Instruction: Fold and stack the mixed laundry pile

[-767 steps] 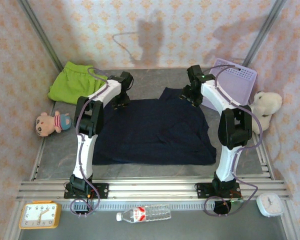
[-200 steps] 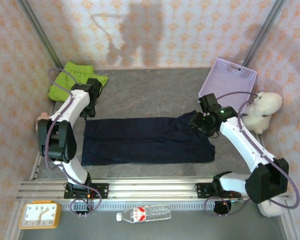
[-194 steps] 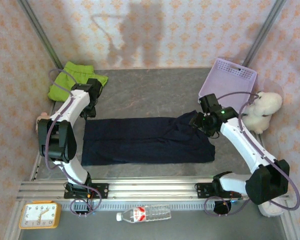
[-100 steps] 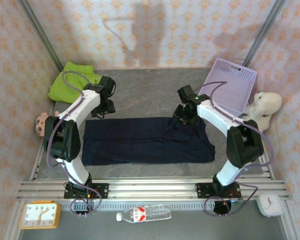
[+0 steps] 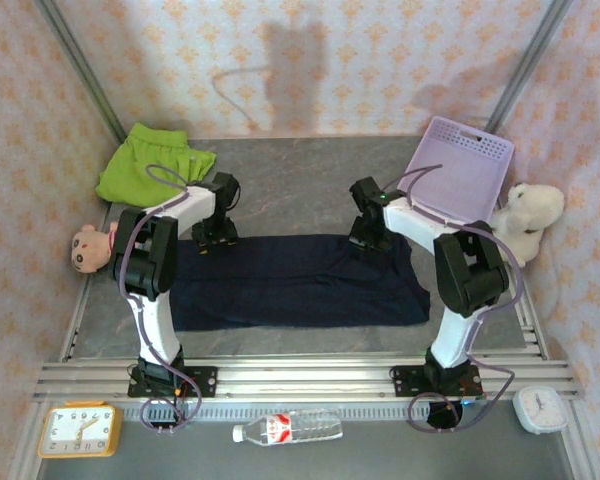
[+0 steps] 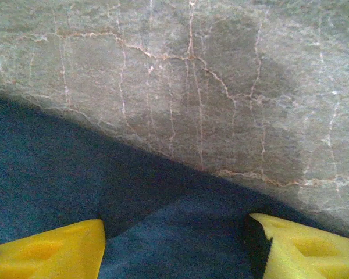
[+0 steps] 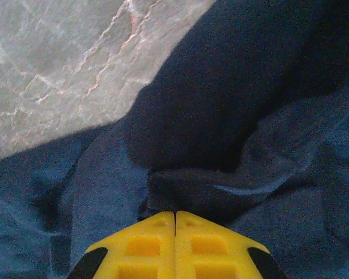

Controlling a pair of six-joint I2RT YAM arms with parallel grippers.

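Observation:
The dark navy garment (image 5: 300,285) lies folded into a long strip across the middle of the table. The lime-green garment (image 5: 145,165) sits crumpled at the far left corner. My left gripper (image 5: 215,236) hangs over the strip's far left edge. In the left wrist view it (image 6: 174,256) is open, yellow fingertips (image 6: 46,250) wide apart with navy cloth (image 6: 58,174) under them. My right gripper (image 5: 368,236) is at the strip's far right edge. In the right wrist view it (image 7: 174,218) is shut, and a puckered fold of the navy cloth (image 7: 192,192) gathers at its tips.
A lavender basket (image 5: 460,170) leans at the far right, with a white plush toy (image 5: 528,212) beside it. A small pig doll (image 5: 85,248) lies at the left edge. An orange clock (image 5: 78,430), a bottle (image 5: 288,430) and a white clock (image 5: 540,408) sit in front of the rail.
Both arms swung inward to the navy strip's far edge. The right gripper went from open to shut at the cloth. The left gripper stayed open.

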